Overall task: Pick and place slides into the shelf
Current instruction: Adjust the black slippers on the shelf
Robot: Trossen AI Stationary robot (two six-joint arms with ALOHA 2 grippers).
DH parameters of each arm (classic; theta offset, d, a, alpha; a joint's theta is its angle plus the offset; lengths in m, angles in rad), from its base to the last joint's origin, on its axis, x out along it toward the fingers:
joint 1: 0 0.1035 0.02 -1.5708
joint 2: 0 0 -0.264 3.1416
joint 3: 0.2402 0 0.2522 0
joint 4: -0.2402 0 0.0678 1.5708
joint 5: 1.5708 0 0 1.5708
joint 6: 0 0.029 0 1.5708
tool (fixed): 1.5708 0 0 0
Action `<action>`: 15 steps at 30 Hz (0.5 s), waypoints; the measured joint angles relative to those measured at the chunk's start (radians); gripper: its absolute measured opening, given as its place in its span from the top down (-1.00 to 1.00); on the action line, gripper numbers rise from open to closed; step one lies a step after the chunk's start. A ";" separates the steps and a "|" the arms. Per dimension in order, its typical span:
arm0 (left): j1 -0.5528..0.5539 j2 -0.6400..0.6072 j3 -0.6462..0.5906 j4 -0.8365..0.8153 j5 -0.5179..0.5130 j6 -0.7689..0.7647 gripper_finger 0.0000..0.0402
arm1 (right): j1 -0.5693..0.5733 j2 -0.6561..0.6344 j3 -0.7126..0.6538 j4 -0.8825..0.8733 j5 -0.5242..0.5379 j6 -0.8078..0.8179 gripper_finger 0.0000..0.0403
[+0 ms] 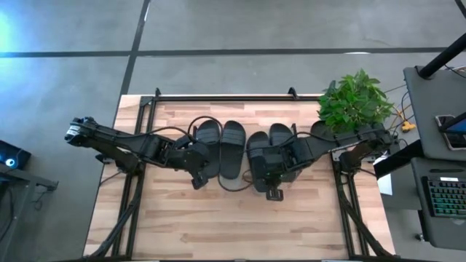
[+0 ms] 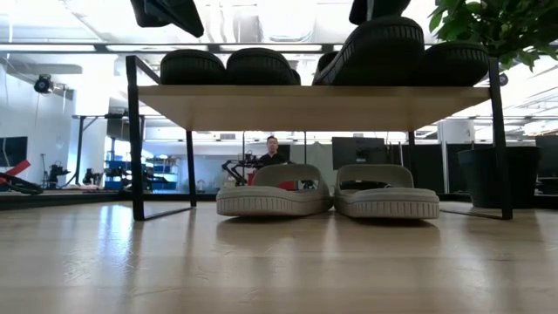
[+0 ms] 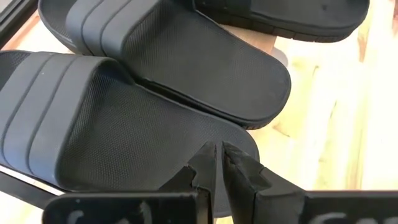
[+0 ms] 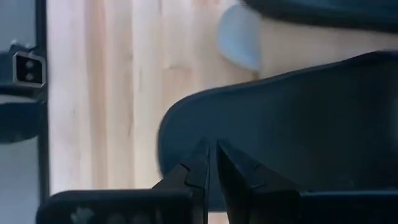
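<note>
On the shelf's top board [image 1: 240, 211], four dark slides lay side by side, long axes running from the near edge to the far edge, and one of the right pair [image 1: 259, 161] sat tilted, propped on its neighbour [image 1: 282, 140]. The right claw [image 1: 274, 193], fingers shut on nothing, hung directly over that slide's near end, so it looked the nearer arm for straightening it. The left claw [image 1: 198, 183], likewise closed and empty, hung at the near end of the left pair [image 1: 220, 145], while two light grey slides [image 2: 328, 194] stood on the desk [image 2: 279, 262] beneath the board.

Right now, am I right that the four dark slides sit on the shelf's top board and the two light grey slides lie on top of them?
Not quite. The dark slides do sit on the shelf's top board, but the light grey slides lie below that board, side by side on the table under the shelf, as the low view shows.
</note>
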 joint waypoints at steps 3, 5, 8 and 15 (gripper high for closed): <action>0.000 0.000 0.000 0.000 0.003 0.014 0.95 | -0.020 0.000 0.012 0.001 0.030 -0.002 0.89; 0.000 0.000 0.000 0.000 0.006 0.014 0.95 | -0.033 -0.001 0.016 -0.002 0.033 -0.001 0.89; 0.000 0.000 0.000 0.000 0.023 0.013 0.95 | -0.040 -0.001 0.044 -0.026 -0.015 0.000 0.89; -0.001 0.000 0.000 0.001 0.032 0.013 0.95 | -0.008 -0.010 0.147 -0.043 -0.281 0.008 0.89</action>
